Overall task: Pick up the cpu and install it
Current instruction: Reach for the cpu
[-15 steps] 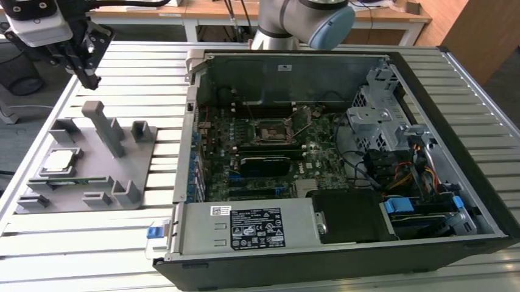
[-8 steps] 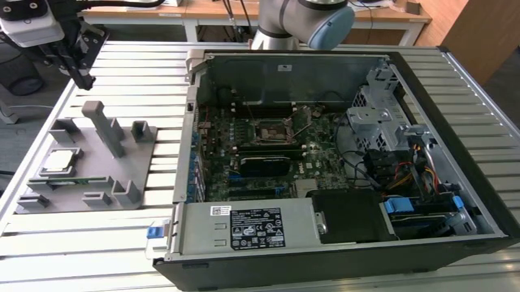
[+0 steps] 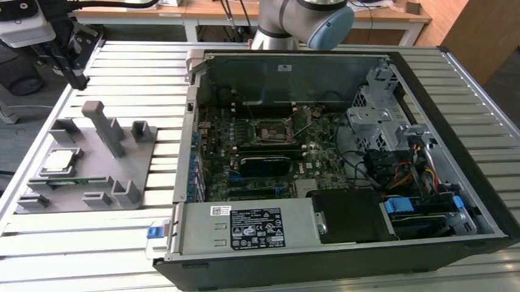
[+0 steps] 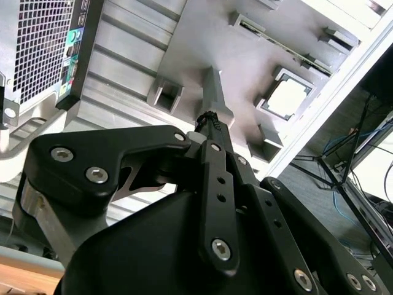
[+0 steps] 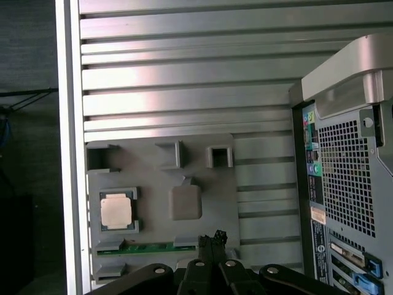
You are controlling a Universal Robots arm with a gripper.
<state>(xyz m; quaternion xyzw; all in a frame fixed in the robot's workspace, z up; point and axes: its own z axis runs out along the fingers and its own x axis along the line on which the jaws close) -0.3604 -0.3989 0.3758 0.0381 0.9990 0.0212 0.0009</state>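
With the fingers (image 5: 203,254) closed on nothing and clear of the cpu (image 5: 118,210), it could be knocked askew in the grey holder (image 5: 153,212) if approached unopened or off-centre.

above cpu (image 3: 59,160): open | beside: tall post (image 3: 103,126), memory stick (image 3: 77,180) | case (image 3: 293,76) top: open

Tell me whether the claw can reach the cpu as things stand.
Probably yes. The cpu lies uncovered in its recess on the gray holder, and the claw hangs above that holder; only the tall post nearby needs avoiding.
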